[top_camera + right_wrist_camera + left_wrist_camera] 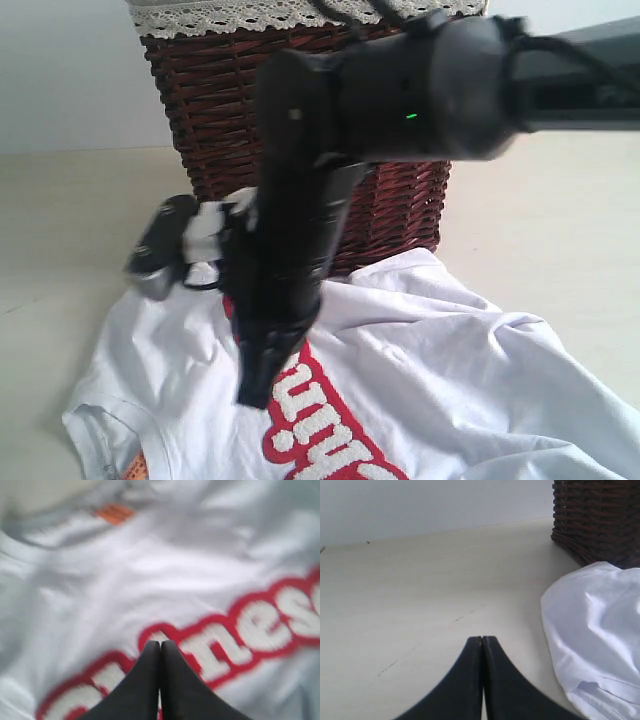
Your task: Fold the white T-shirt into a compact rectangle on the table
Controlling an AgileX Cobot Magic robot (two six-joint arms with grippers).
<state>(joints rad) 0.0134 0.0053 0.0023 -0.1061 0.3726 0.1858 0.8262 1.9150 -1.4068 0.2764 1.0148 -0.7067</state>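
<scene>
Your white T-shirt [450, 350] lay spread out and unfolded on the counter [60, 200], right in front of the dark wicker basket [210, 100], with its upper edge up against the basket's foot. The cloth was rumpled, with soft ridges and creases running across it. A red band [330, 410] with fuzzy white letters [260, 625] crossed the chest, slanting towards the near edge in the exterior view. A small orange tag [115, 513] sat at the neckline, and one short sleeve with its stitched hem lay at the shirt's left corner in that view.

Your right gripper [160, 644] had its jaws pressed together with nothing between them. It pointed down over the red lettering. The wrist picture was blurred, so you could not tell whether the tips touched the cloth.

Your left gripper [481, 639] was also pressed tight together and empty. It was over bare counter, with a rounded edge of the shirt just beside it and the basket beyond. A strip of white lace [200, 15] ran along the basket's rim.
</scene>
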